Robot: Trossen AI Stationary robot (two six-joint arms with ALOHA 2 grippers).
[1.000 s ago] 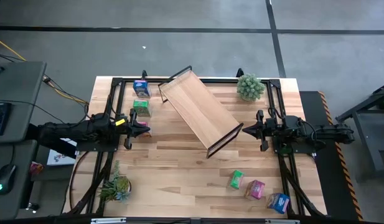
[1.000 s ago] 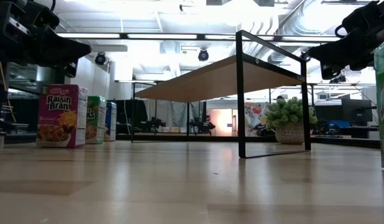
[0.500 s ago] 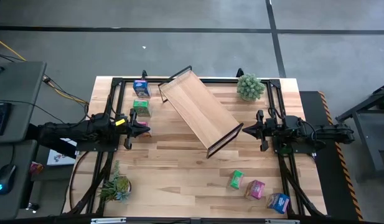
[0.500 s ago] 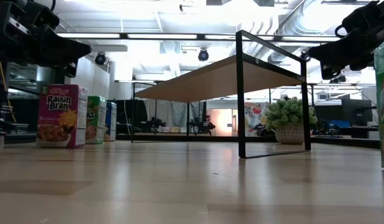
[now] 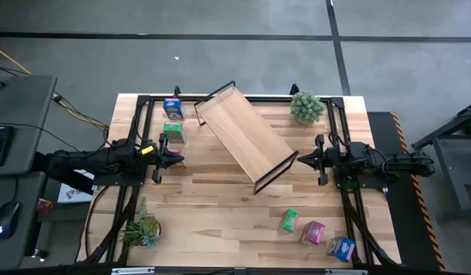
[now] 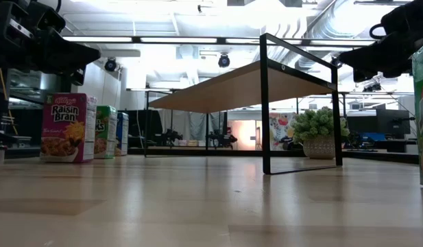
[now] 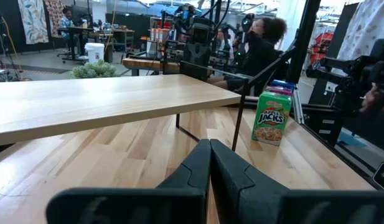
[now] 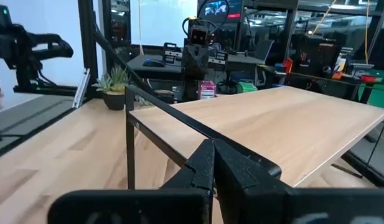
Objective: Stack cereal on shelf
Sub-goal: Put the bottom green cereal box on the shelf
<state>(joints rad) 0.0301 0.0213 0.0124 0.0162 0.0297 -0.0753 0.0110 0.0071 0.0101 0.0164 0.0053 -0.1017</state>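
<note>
The shelf (image 5: 246, 137), a light-wood board on black frame ends, stands slantwise mid-table on its frame feet. Three cereal boxes stand upright at the far left: blue (image 5: 172, 108), green (image 5: 172, 131) and a magenta one (image 6: 66, 127) under my left gripper's tip. Three more stand near the front right: green (image 5: 289, 221), pink (image 5: 315, 231) and blue (image 5: 341, 248). My left gripper (image 7: 210, 146) hovers shut and level at the table's left, pointing at the shelf. My right gripper (image 8: 212, 146) hovers shut and level at the right, facing the shelf's near end.
A potted plant (image 5: 306, 107) stands at the far right corner and another (image 5: 141, 228) at the near left. Black frame rails (image 5: 140, 137) run along both sides of the table. Bare wood lies between the shelf and the front edge. People sit in the room beyond.
My right gripper has rolled a little about the line it points along, staying in place and shut.
</note>
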